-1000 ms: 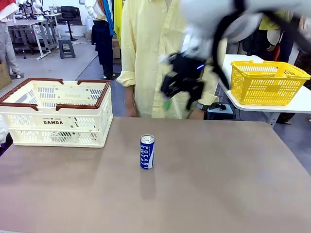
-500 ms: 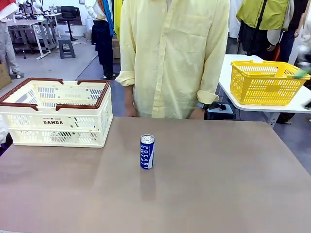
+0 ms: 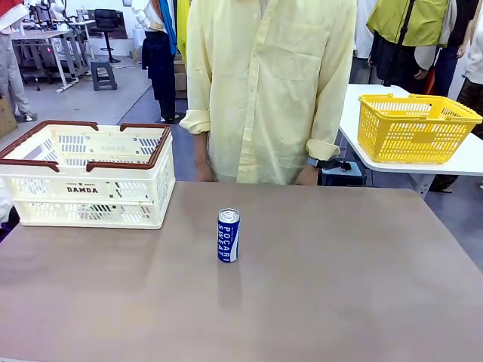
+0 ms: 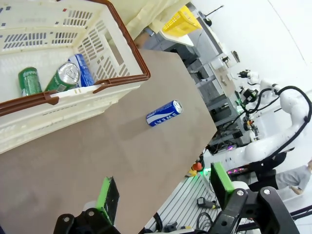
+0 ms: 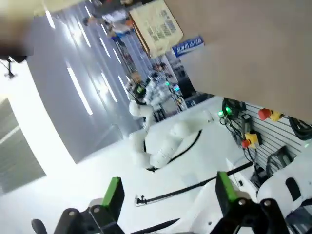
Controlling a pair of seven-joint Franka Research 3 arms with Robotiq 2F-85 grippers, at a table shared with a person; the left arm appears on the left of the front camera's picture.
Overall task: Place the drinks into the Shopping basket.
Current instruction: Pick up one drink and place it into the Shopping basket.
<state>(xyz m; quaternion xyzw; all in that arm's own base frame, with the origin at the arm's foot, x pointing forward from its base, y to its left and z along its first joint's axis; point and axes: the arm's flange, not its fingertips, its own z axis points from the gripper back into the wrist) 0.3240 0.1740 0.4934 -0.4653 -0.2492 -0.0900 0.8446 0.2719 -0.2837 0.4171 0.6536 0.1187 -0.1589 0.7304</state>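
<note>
One blue-and-white POCARI can stands upright near the middle of the brown table, right of the cream Shopping basket at the far left. In the left wrist view that can shows beside the basket, which holds two green cans and a blue-and-white one. My left gripper hangs open and empty, high above the table's near side. My right gripper is open and empty too, far from the can and the basket.
A person in a pale yellow shirt stands at the far edge, hands down behind the table. A yellow mesh basket sits on a white side table at the right. The other white arm appears in the right wrist view.
My right arm, blurred in front of the person a second ago, has swung off to the right and left the front view. The can and basket have not moved.
</note>
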